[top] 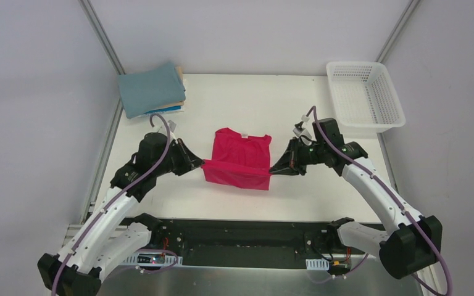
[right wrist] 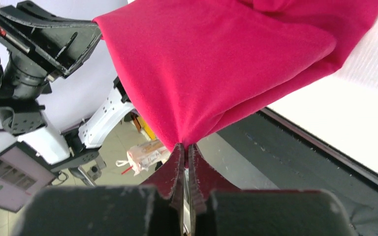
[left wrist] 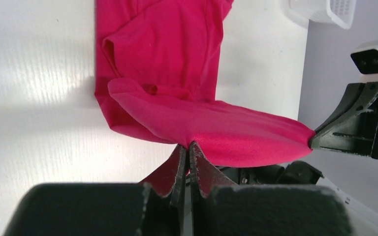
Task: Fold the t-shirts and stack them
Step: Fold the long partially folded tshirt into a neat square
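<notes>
My left hand (top: 202, 165) is pinched fully shut on the left corner of the crimson-pink t-shirt (top: 237, 161), and in the left wrist view the cloth runs straight into the closed fingertips with no gap between them. My right hand (top: 273, 171) is closed just as tightly on the opposite corner, the fabric gathering to a point where its two fingers meet. Between the two hands the near edge of the shirt is lifted off the bench (top: 234, 105) and drawn fairly taut, sagging a little in the middle. The collar end lies flat on the surface, pointing toward the far edge. The shirt sits about midway between the left and right edges, a little nearer the near edge than the far one. The lifted edge is close to the near edge of the bench but does not hang over it, as far as I can tell from above. The folded t-shirts (top: 151, 89) are stacked at the far left corner, teal-grey on top with tan and blue edges showing beneath, and the stack juts past the left edge. The white mesh basket (top: 364, 92) stands at the far right corner, well apart from the right hand. Bare bench shows beyond the collar up to the far edge, and on both sides of the shirt behind each hand.
</notes>
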Available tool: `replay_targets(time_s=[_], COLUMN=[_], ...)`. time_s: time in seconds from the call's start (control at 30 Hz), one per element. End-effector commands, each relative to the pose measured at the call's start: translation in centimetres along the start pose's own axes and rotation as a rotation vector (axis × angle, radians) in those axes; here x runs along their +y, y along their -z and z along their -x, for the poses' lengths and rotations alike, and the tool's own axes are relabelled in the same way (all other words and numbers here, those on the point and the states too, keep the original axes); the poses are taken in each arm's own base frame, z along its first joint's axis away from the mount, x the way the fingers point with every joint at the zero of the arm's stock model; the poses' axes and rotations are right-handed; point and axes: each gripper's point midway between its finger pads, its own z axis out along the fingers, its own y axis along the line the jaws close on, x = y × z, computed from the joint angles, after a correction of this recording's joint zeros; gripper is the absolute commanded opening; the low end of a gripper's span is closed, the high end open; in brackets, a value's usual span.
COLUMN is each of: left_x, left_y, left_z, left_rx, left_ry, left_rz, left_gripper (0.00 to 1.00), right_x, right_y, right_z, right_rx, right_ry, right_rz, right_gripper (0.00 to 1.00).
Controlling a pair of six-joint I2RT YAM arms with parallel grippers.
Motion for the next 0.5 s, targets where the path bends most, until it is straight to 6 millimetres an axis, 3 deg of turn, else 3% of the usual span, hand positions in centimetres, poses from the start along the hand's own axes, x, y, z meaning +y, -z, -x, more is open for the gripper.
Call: replay_targets(time_s=[0.0,0.47], left_x=[-1.9,-2.4], left_y=[-0.7,-6.2], left_z=[4.9,11.4], left_rx=[-0.154,-0.243], left_ry=[-0.050,-0.138], left_rz=[0.019,0.178], left_gripper=[0.00,0.00], right_x=[1.1,-0.3], right_y=[0.8,0.4], right_z=[3.7,11.9], right_rx=[-0.114,-0.247], right_ry=[0.039,-0.012], right_rz=[-0.013,-0.060], right_gripper=[0.00,0.00])
